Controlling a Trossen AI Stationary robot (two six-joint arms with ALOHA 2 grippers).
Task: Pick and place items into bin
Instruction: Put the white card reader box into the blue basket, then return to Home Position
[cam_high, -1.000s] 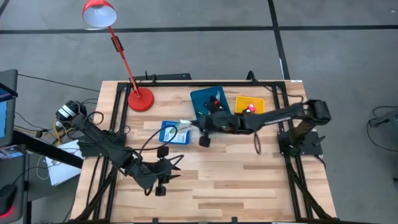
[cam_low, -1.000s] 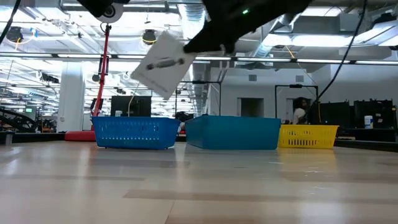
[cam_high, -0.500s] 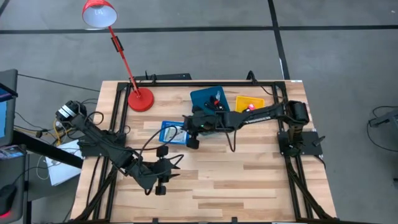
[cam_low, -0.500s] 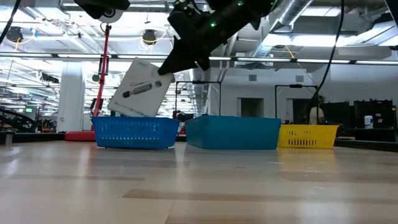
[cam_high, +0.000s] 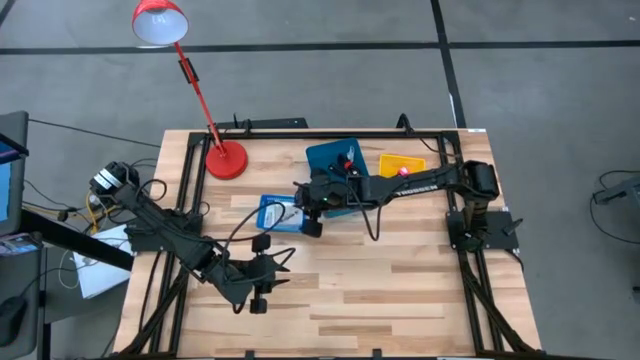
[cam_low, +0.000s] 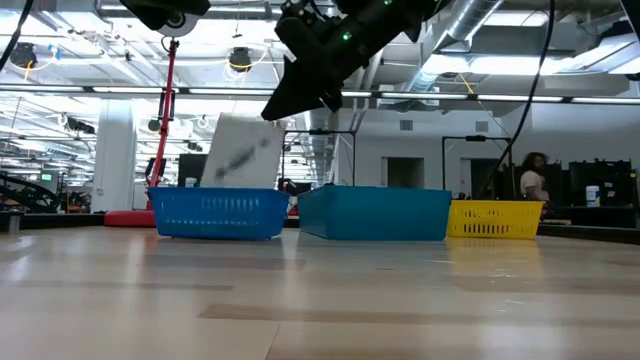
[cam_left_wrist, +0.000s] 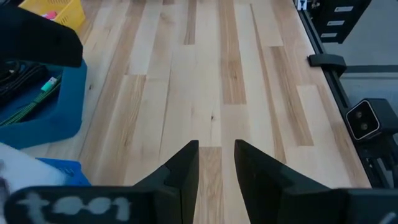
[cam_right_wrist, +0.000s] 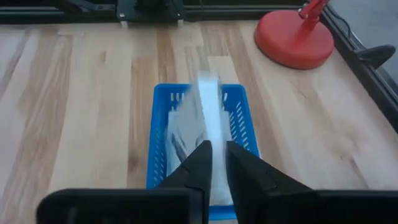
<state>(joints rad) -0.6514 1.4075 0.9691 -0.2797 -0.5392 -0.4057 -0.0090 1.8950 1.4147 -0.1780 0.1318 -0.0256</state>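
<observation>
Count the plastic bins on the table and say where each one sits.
3, in a row: a blue bin nearest the lamp side, a teal bin in the middle, and a yellow bin toward the right arm's base.

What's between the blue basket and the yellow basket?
The dark teal bin sits between the blue basket and the yellow basket; the low view shows all three in a row.

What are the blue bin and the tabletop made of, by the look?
Blue bin: likely moulded plastic, uniform bright colour, slotted lattice walls and floor. Tabletop: wood, butcher-block style, pale planks with visible grain and staggered joints; light satin sheen suggests a sealed finish, though that is uncertain.
</observation>
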